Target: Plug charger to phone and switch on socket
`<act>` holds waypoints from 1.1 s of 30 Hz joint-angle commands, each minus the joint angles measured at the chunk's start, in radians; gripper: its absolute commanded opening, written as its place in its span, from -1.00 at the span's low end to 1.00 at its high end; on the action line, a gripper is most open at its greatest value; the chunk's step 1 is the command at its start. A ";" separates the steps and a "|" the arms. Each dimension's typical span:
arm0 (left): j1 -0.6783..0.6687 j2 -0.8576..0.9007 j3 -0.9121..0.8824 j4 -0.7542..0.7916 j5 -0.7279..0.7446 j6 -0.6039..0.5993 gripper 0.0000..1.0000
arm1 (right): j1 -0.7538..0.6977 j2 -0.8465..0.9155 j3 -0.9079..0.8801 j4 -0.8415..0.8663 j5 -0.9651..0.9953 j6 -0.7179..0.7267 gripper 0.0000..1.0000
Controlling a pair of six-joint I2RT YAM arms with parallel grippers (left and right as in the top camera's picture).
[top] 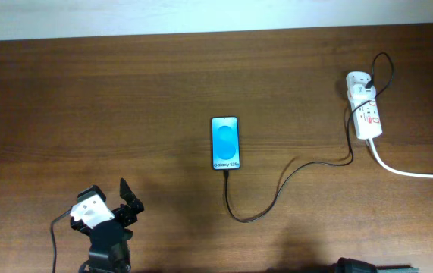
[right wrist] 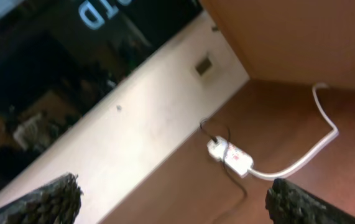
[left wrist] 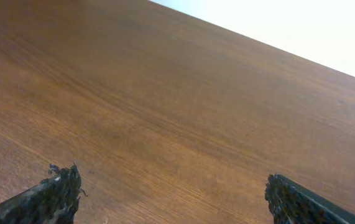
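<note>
brown wooden table (top: 87,91) is mostly bare. white elongated power strip w/ red switches (top: 364,114) sits far right, long axis near-to-far. right gripper (right wrist: 174,182) is spread, empty, and imo the nearer arm. slim blue-screened phone (top: 225,142) lies centre, w/ thin black charger cable (top: 246,221) meeting its near edge. left gripper (left wrist: 172,176) is spread, near left.

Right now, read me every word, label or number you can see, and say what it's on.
"Galaxy S25", with a character after it too small to tell: on the phone screen.
Red marks on the socket: too small to read.
White letters on the dark panel, right wrist view: cut off, unreadable.
</note>
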State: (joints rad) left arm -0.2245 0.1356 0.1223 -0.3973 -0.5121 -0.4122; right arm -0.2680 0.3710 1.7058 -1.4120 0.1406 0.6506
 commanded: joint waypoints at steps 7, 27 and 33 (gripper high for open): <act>-0.002 -0.004 -0.002 -0.008 -0.008 -0.002 0.98 | 0.197 -0.231 -1.071 0.925 -0.077 -0.007 0.97; -0.002 -0.004 -0.002 -0.008 -0.008 -0.002 0.98 | 0.190 -0.367 -1.700 1.339 -0.204 -0.437 0.97; -0.002 -0.004 -0.002 -0.008 -0.008 -0.002 0.98 | 0.189 -0.365 -1.700 1.339 -0.205 -0.434 0.97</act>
State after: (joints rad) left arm -0.2245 0.1345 0.1234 -0.4007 -0.5125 -0.4122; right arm -0.0788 0.0139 0.0105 -0.0689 -0.0475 0.2283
